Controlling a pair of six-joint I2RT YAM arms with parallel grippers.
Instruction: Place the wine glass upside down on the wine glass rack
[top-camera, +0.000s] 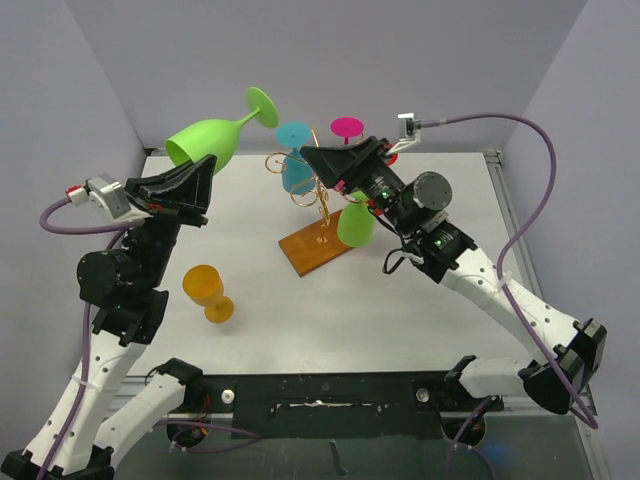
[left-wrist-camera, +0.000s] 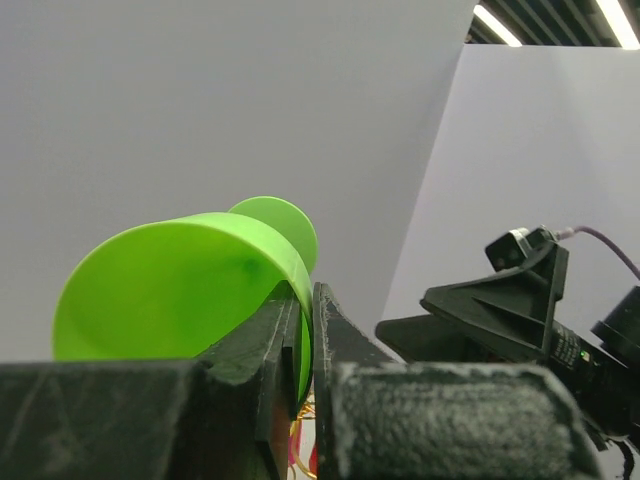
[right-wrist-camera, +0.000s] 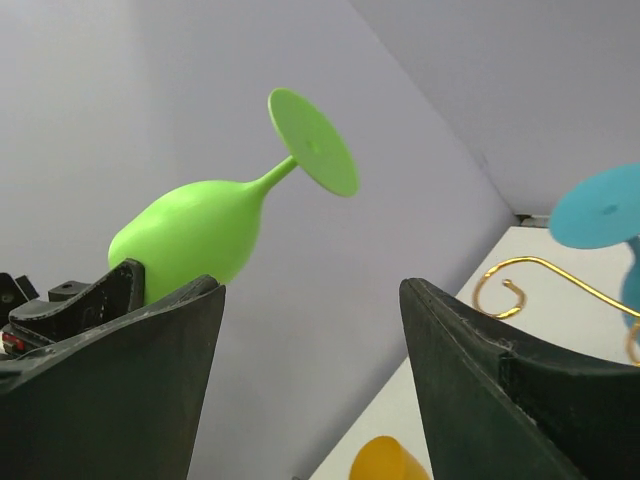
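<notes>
Left gripper (top-camera: 205, 165) pinches wine glass (top-camera: 208, 143) rim; right gripper (right-wrist-camera: 310, 295) open.
Thin rim pinch may slip, dropping glass near rack (top-camera: 322, 203).

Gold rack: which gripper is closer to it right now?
Right. The right gripper sits open beside the top of the rack; the left gripper is off to its left, clamped on the green glass.
</notes>
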